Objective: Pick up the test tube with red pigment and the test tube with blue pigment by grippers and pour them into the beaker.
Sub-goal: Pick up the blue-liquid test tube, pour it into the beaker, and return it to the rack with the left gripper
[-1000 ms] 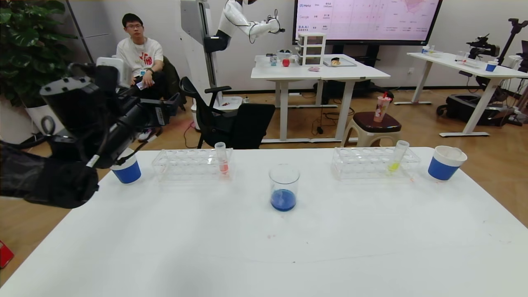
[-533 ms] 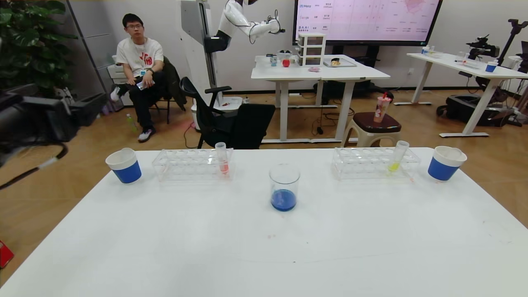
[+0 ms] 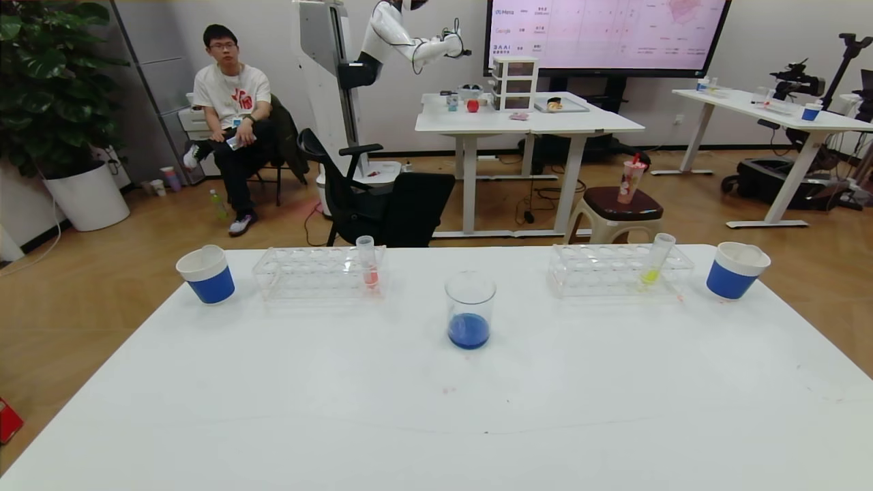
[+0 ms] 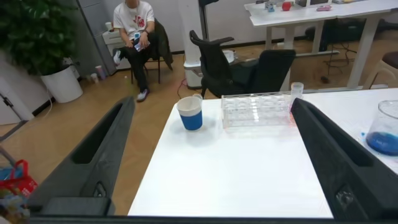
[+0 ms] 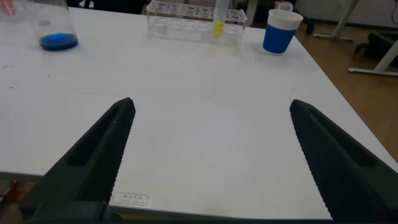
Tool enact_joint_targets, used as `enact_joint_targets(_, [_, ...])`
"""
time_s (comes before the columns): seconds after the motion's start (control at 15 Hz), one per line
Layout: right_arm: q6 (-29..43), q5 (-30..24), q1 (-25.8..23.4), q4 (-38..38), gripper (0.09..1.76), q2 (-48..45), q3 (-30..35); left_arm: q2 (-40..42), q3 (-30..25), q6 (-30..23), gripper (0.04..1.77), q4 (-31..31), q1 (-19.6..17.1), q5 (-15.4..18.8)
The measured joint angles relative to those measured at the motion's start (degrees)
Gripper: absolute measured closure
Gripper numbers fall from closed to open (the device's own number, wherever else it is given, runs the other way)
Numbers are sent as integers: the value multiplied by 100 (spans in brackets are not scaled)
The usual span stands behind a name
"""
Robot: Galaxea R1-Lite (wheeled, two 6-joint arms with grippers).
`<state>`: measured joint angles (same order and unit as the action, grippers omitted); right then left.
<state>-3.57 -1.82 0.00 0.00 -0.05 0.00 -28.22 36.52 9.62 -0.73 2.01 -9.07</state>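
The beaker (image 3: 470, 300) stands mid-table with blue liquid in its bottom; it also shows in the left wrist view (image 4: 384, 124) and the right wrist view (image 5: 53, 25). No tube with vivid red or bright blue liquid is in view. A tube with salmon-pink liquid (image 3: 368, 262) stands in the left rack (image 3: 307, 273). Neither gripper shows in the head view. My left gripper (image 4: 212, 102) is open and empty, high over the table's near left part. My right gripper (image 5: 211, 102) is open and empty, low over the table's near right part.
A blue-and-white paper cup (image 3: 206, 274) stands at the far left and another (image 3: 736, 270) at the far right. The right rack (image 3: 614, 269) holds a tube with yellow-green liquid (image 3: 656, 259). A seated person, chairs and tables are behind the table.
My left arm, which was over the left paper cup, has drawn back to the left and out of the head view. Nothing on the table has moved.
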Motion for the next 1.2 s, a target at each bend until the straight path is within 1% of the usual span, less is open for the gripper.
enact_joint_targets(0.13, [0, 0, 0, 0, 11, 0, 0, 800, -72, -2, 6, -684, -12, -7])
enact_joint_targets(0.2, [0, 2, 0, 0, 11, 0, 0, 1113, -122, -4, 6, -806, -50, 9])
enact_joint_targets(0.4, [0, 0, 0, 0, 11, 0, 0, 1958, -524, -4, 6, -836, -146, 168])
enact_joint_targets(0.53, [2, 0, 0, 0, 11, 0, 0, 2439, -1048, -33, 6, -800, -166, 354])
enact_joint_targets(0.6, [0, 0, 0, 0, 11, 0, 0, 2569, -1352, -118, 6, -644, -171, 390])
enact_joint_targets(0.73, [0, 2, 0, 0, 11, 0, 0, 2734, -2154, -246, 6, -72, -174, 456])
enact_joint_targets(0.8, [0, 0, 0, 0, 11, 0, 0, 2782, -2655, -276, 6, 240, -174, 528])
enact_joint_targets(0.87, [0, 0, 0, 0, 11, 0, 0, 2806, -3072, -345, 6, 463, -174, 673])
enact_joint_targets(0.93, [0, 0, 0, 0, 11, 0, 0, 2820, -3357, -435, 6, 340, -174, 858])
enact_joint_targets(1.0, [0, 0, 0, 0, 11, 0, 0, 2825, -3510, -499, 6, -12, -177, 914])
enact_joint_targets(1.13, [2, 0, 0, 0, 11, 0, 0, 2833, -3606, -583, 6, 62, -174, 948])
enact_joint_targets(1.2, [2, 0, 0, 2, 11, 0, 0, 2836, -3625, -571, 6, 78, -174, 1041])
